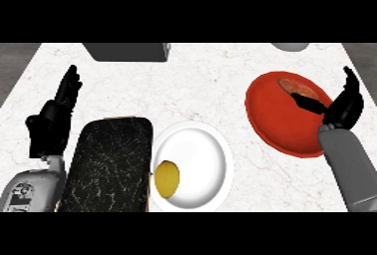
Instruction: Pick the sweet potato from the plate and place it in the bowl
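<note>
a: where's the sweet potato (298, 87)?

b: lying at the far side of the red plate (276, 127), orange-brown against the rim. the right robot hand (340, 105) is at it, thumb stretched across the plate toward it, fingers raised behind. i can't tell whether it has closed on it yet.

a: and the bowl (199, 149)?

b: white, near the middle of the table (199, 84), well to the left of the plate. there's already a yellow round thing (167, 178) in its left side.

a: the other hand?

b: the left robot hand (53, 119) rests open at the left edge, fingers up, beside a dark speckled board (109, 164).

a: what could go wrong?

b: my guess: the sweet potato sits right at the plate's edge, so a thumb pushing without fingers behind it could roll it off onto the table. and the carry crosses bare table, so a slip there misses the bowl.

a: any writing?

b: none i can read. the grey box (126, 52) at the far edge shows no label.
</note>
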